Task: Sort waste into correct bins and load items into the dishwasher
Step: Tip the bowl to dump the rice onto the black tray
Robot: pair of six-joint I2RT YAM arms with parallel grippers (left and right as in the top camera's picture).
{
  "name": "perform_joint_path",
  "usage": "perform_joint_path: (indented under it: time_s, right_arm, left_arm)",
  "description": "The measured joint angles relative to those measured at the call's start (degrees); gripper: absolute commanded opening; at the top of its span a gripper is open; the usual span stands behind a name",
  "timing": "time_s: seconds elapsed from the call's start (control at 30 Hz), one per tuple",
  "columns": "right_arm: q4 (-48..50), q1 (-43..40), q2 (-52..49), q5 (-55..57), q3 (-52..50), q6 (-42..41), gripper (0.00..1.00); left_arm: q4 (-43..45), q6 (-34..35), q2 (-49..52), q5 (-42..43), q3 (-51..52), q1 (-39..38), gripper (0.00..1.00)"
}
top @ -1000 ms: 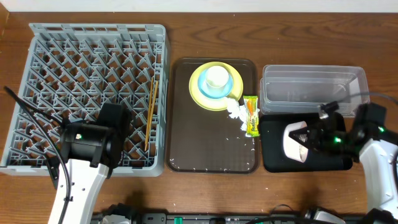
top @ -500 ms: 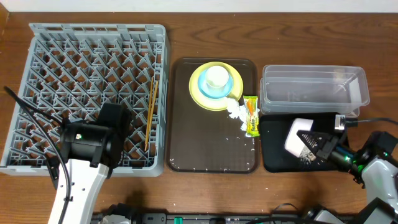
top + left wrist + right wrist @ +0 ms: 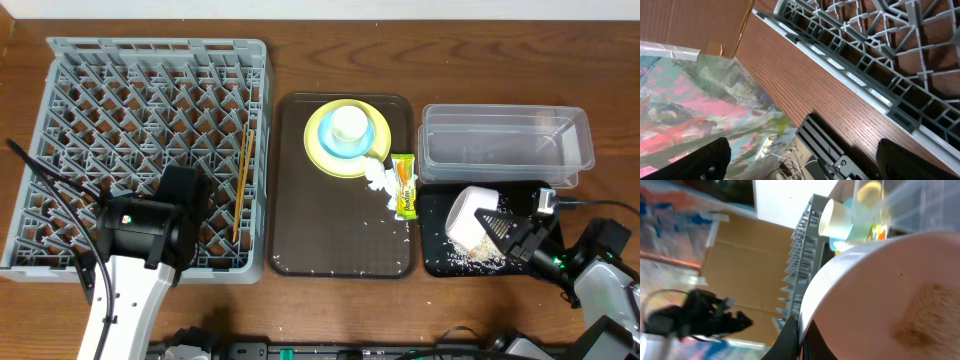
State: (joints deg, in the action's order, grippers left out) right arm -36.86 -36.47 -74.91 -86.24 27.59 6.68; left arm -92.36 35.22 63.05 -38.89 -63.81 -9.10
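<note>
**A:** What has the right claw (image 3: 497, 228) got?

**B:** It is clamped on the rim of the white bowl (image 3: 468, 212). The right wrist view shows one dark finger (image 3: 790, 335) on each side of that rim. The bowl is tipped over the black tray (image 3: 432, 215), with its mouth toward the claw. Its inside is smooth and white, with a brownish smear. Pale crumbs (image 3: 478, 252) lie scattered on the tray right under the bowl and claw.

**A:** How much room is there around it?

**B:** Beyond the claw, the clear tub (image 3: 430, 150) sits just beside the tray's far edge. To the claw's left, the brown serving tray (image 3: 340, 230) lies just beside the black one. The snack wrapper (image 3: 404, 185) and the crumpled tissue (image 3: 378, 178) lie at its nearer edge. Farther left and beyond them is the yellow plate (image 3: 322, 150), with the light-blue dish (image 3: 350, 150) on it and the white cup (image 3: 348, 123) on the dish. More crumbs dot the serving tray's front. To the claw's right there is only bare table (image 3: 600, 60).

**A:** And the left claw (image 3: 807, 160)?

**B:** It is spread wide and holds nothing, near the front edge of the grey dish rack (image 3: 150, 100). Its wrist view shows the rack's rim and then bare wood. The chopsticks (image 3: 244, 185) lie in the rack well to that claw's right, along the side wall.

**A:** What about the surface and the room?

**B:** The table is dark brown wood grain. Past its edge there are cardboard sheets, a bright painted cloth and some cables.
</note>
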Motion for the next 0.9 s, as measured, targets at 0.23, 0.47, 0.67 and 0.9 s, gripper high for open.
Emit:
perform_joint_path:
  time_s: [0.23, 0.47, 0.67, 0.9]
  right_arm:
    - [7.52, 0.00, 0.00, -0.76, -0.22, -7.93, 0.01]
    - [9.86, 0.00, 0.00, -0.90, -0.26, -13.99, 0.01]
    - [11.04, 0.00, 0.00, -1.09, -0.35, -17.05, 0.01]
    - [10.78, 0.00, 0.00, -1.25, -0.35, -17.94, 0.01]
  left_arm:
    - [0.00, 0.20, 0.00, 0.00, 0.00, 0.00, 0.93]
    - [0.00, 0.42, 0.00, 0.00, 0.00, 0.00, 0.94]
    - [0.00, 0.59, 0.00, 0.00, 0.00, 0.00, 0.94]
    - [0.00, 0.57, 0.00, 0.00, 0.00, 0.00, 0.94]
